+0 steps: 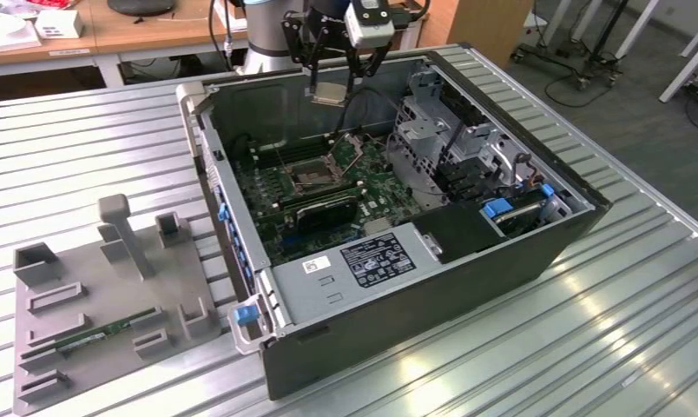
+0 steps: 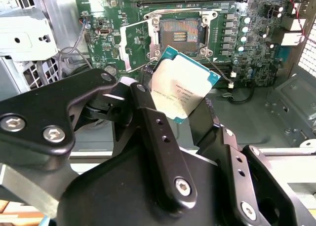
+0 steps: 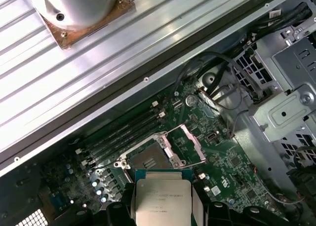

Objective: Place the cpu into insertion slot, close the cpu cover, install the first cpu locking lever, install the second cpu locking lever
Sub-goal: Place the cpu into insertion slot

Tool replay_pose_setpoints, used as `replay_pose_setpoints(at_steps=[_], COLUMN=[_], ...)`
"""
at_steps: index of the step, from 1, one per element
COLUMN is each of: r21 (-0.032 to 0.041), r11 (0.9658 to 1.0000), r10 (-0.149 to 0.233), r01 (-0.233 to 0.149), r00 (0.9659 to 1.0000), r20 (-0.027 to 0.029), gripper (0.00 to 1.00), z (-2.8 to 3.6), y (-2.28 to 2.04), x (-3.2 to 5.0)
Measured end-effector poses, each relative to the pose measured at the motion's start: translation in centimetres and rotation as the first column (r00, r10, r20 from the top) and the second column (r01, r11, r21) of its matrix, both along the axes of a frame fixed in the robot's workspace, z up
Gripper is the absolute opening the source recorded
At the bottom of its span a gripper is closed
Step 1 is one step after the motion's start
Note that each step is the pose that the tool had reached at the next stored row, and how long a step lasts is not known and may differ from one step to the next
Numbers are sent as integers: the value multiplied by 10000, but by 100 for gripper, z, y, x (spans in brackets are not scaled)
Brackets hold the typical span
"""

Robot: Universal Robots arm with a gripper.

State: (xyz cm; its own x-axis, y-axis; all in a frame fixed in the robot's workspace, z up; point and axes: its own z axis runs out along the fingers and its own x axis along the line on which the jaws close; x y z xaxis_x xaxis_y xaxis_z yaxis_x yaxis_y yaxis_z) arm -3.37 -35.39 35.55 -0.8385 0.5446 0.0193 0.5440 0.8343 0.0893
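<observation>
My gripper [image 1: 329, 85] is shut on the cpu [image 1: 329, 94], a pale silver square chip, and holds it in the air over the open computer case. Below it, on the green motherboard, lies the insertion slot [image 1: 314, 176], dark inside a silver rim. The cpu cover [image 1: 356, 148] stands swung open beside the slot. In both wrist views the cpu [image 2: 182, 85] [image 3: 162, 199] sits clamped between the black fingers [image 2: 153, 120], well above the bare slot [image 2: 180, 34] [image 3: 148, 159] and the raised cover [image 2: 136, 41] [image 3: 190, 144].
The case [image 1: 535, 252] lies on its side on a slatted metal table [image 1: 82, 148]. A drive cage [image 1: 442, 130] and a power supply [image 1: 361, 261] crowd the board. A grey fixture tray [image 1: 95, 287] holding a green memory stick [image 1: 106, 334] lies at the exterior view's left.
</observation>
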Motion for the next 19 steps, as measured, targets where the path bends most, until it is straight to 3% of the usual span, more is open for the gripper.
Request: replay_pose_setpoints(at_steps=[10,19], r21=[0,0], r11=[9993,9951], r10=[-368,-984], r01=[368,984], r00=[9993,9951], r20=[0,0], gripper=[54,54], z=[-2,-5], y=[0,0], x=[0,0])
